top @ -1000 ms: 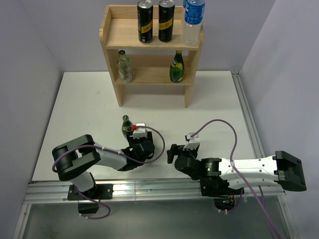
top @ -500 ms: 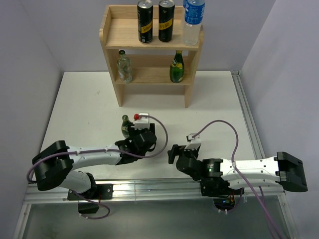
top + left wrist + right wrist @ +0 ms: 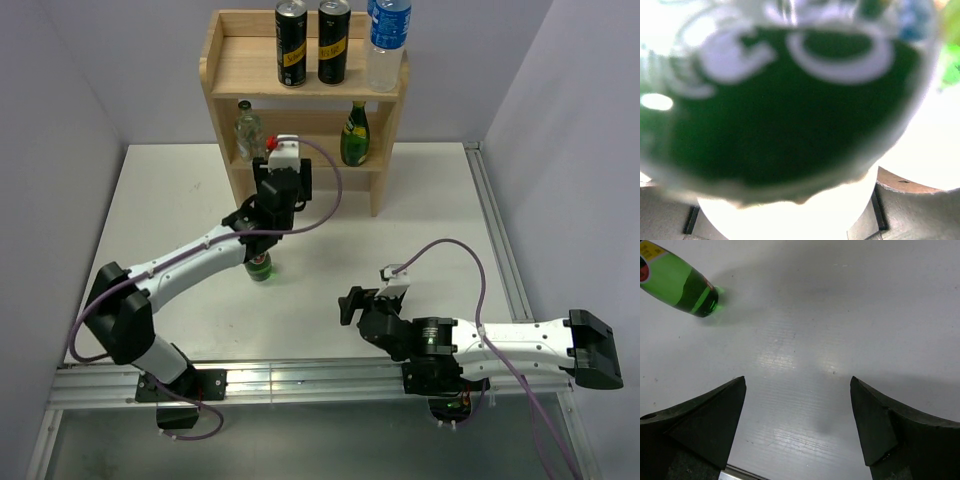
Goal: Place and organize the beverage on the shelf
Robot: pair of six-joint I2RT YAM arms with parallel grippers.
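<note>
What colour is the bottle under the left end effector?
The bottle is clear green, with a yellow-and-red label; it shows best in the right wrist view.

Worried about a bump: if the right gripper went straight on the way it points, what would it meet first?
Probably nothing: ahead of the right gripper lies only the table. The green bottle in the left gripper sits left of that line; depth is unclear.

Four bottles [image 3: 386, 40] [image 3: 249, 132] [image 3: 354, 133] [image 3: 260, 267], two cans [image 3: 291, 42] [image 3: 333, 40]

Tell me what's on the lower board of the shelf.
A clear bottle on the left and a green bottle on the right. The left arm hides part of the middle.
</note>
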